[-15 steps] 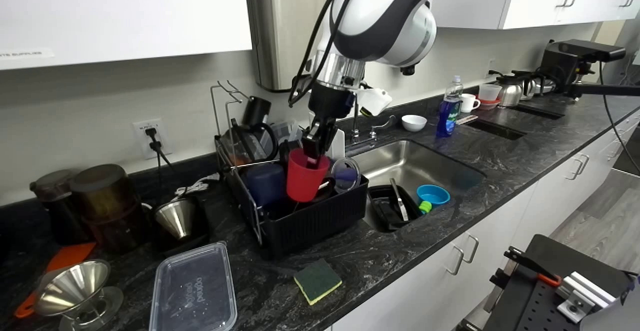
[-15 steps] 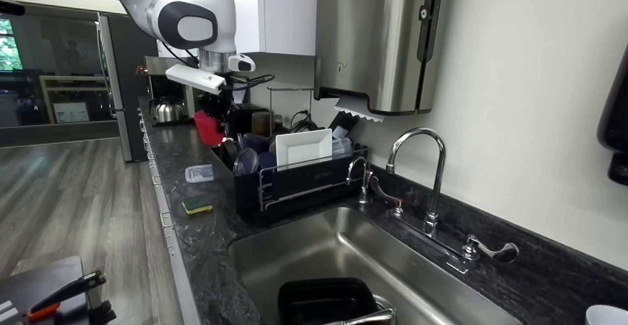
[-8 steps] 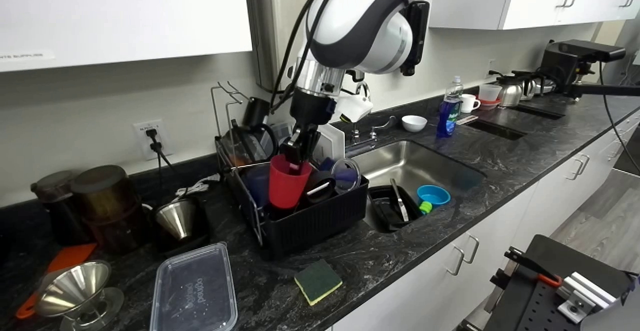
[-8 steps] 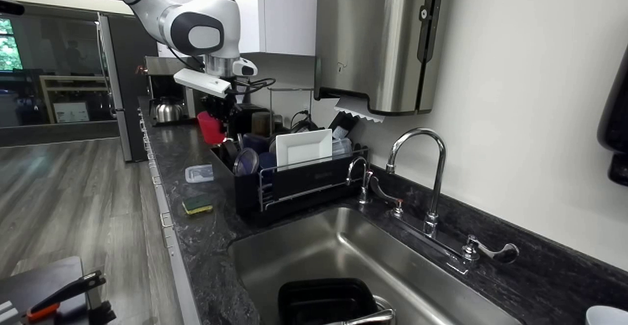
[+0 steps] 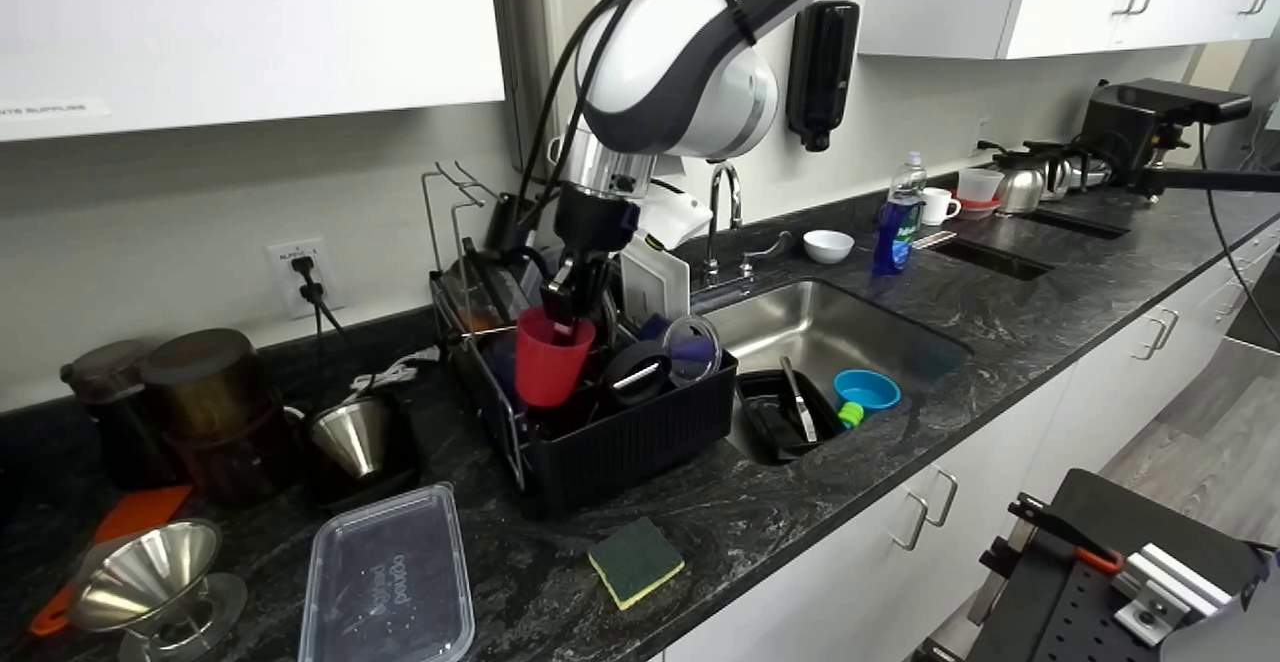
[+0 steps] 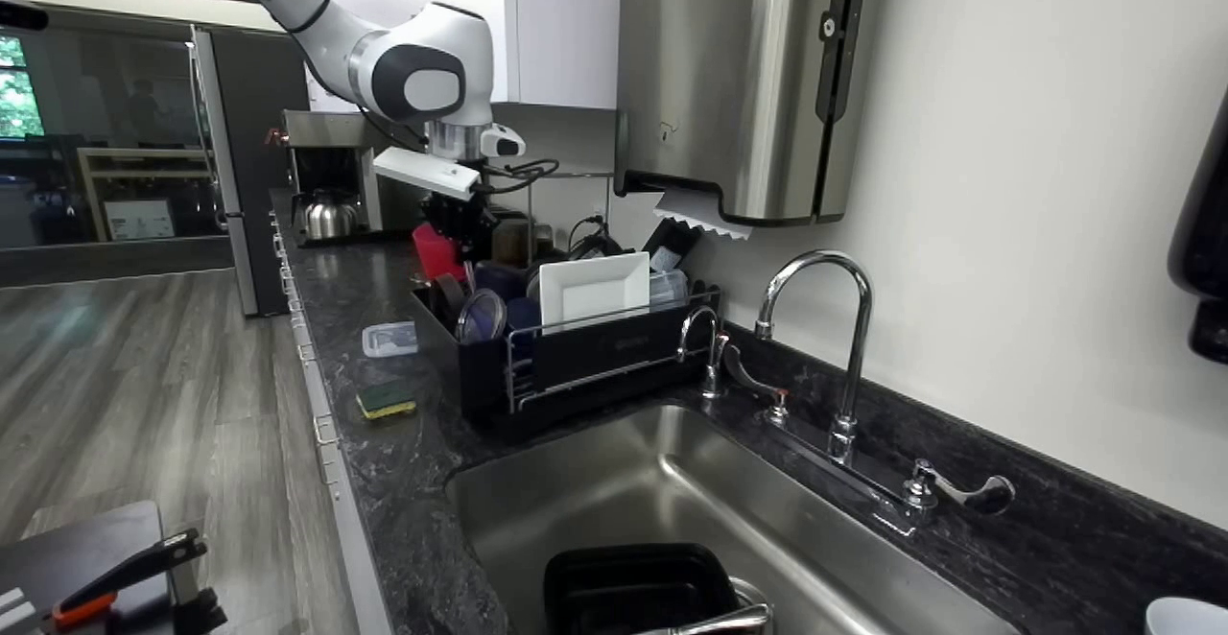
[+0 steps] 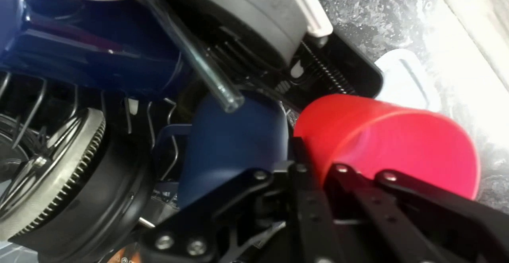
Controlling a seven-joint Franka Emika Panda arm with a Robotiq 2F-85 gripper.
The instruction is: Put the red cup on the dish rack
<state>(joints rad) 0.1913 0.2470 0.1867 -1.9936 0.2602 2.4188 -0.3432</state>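
Observation:
My gripper is shut on the rim of the red cup, one finger inside the cup and one outside. The cup's mouth faces up, slightly tilted. In an exterior view the cup shows at the far front corner of the black dish rack, partly behind my gripper. The dish rack lies below the cup in the view from the opposite end; whether they touch I cannot tell. From the wrist, the cup's pink-lit inside fills the right, next to a dark blue cup in the rack.
The rack holds a white square plate, a black pan-like item, a clear round lid and wire uprights. A sponge and clear container lie before it. The sink adjoins.
The arm has carried the red cup leftward over the rack in an exterior view, and rightward, towards the rack, as seen from the opposite end. The grip stays the same.

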